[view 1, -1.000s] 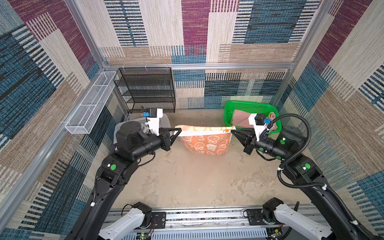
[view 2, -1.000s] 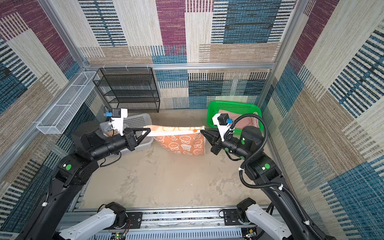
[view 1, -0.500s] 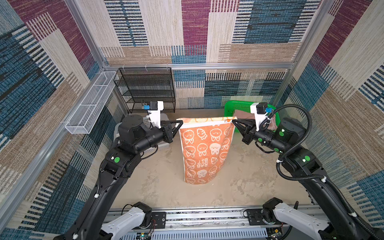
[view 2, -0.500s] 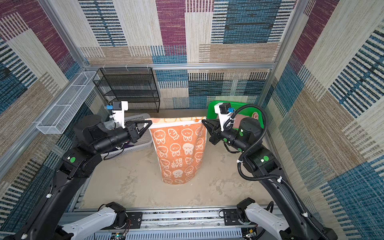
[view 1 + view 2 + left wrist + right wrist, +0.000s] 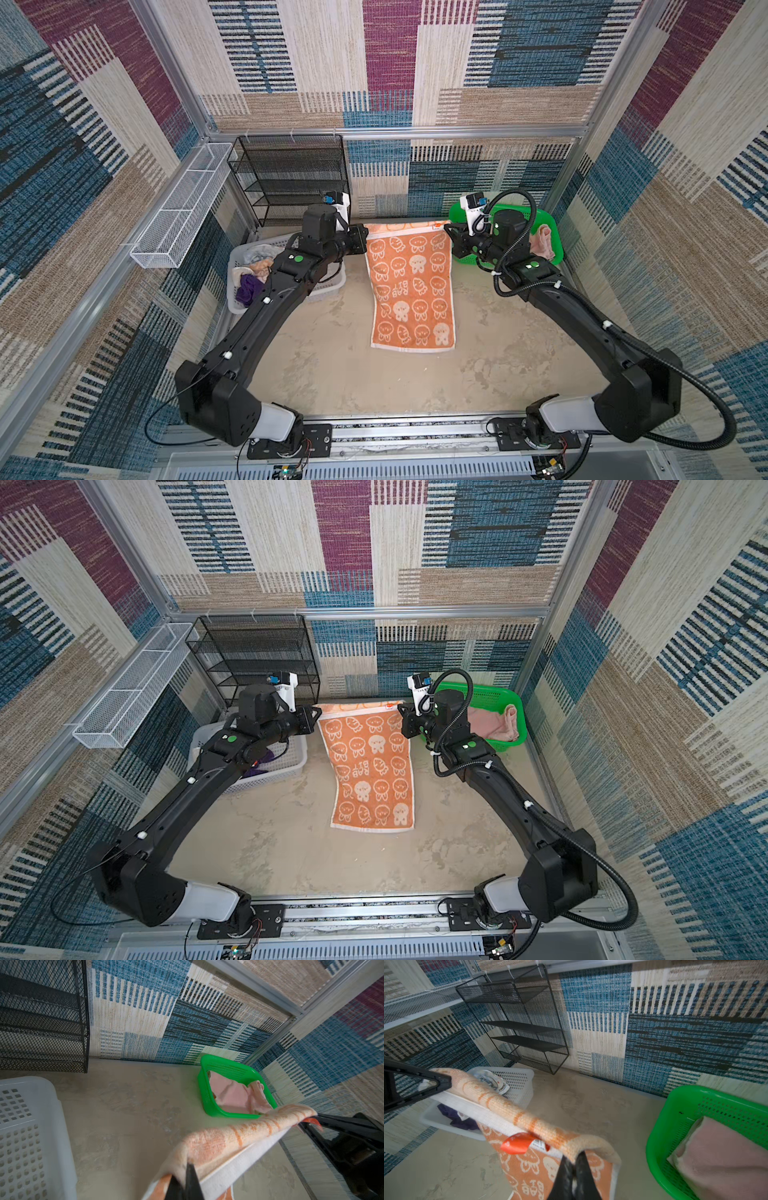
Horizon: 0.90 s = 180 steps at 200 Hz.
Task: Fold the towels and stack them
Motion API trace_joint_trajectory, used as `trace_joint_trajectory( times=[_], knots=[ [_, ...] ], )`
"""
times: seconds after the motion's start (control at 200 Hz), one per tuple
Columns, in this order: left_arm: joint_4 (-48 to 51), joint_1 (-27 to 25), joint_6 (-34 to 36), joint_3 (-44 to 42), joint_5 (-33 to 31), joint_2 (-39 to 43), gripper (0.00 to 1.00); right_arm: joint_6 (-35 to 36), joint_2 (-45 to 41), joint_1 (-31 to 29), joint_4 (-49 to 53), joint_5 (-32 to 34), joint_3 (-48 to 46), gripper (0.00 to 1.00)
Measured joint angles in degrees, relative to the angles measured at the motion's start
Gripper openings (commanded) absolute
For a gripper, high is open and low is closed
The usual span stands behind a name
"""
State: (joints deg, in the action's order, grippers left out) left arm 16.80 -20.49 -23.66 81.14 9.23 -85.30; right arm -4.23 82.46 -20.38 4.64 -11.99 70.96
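L arm (image 5: 266,307) is hiding part of purple towel (image 5: 248,288) in white basket (image 5: 328,289); orange cartoon towel (image 5: 409,291) is hanging btwn L pincer (image 5: 364,243) & R pincer (image 5: 448,232), each clamping a top corner.

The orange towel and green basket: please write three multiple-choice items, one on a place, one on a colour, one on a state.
1. Where is the pink towel? A inside the green basket; B beside it; C under it.
2. The patterned towel is mainly: A purple; B orange; C pink.
3. The fingers of the left gripper and right gripper are: A open; B shut on nothing; C shut on the patterned towel's upper corners.
Key: A, the basket walls surround it; B, orange with pale figures; C, both wrist views show cloth pinched.
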Motion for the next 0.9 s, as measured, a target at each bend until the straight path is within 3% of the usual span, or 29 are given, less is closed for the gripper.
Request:
trace_joint_trajectory(
  times=[0.25, 0.526, 0.731, 0.901],
  knots=[
    [-7.13, 2.01, 0.00, 2.78, -0.04, -11.74, 0.00, 0.85, 11.02, 1.95, -6.38, -0.02, 1.99, 0.00],
    [-8.61, 2.25, -0.22, 3.50, 0.39, -19.54, 0.00, 1.31, 16.96, 3.10, -9.49, -0.07, -1.29, 0.00],
    [-5.60, 1.90, -1.92, 3.39, 3.56, -20.44, 0.00, 1.60, 17.38, 3.76, -9.16, -0.39, -3.91, 0.00],
    [0.87, 1.44, -3.41, 2.40, 8.48, -19.85, 0.00, 1.27, 12.66, 4.13, -6.10, -1.60, -9.40, 0.00]
  ],
)
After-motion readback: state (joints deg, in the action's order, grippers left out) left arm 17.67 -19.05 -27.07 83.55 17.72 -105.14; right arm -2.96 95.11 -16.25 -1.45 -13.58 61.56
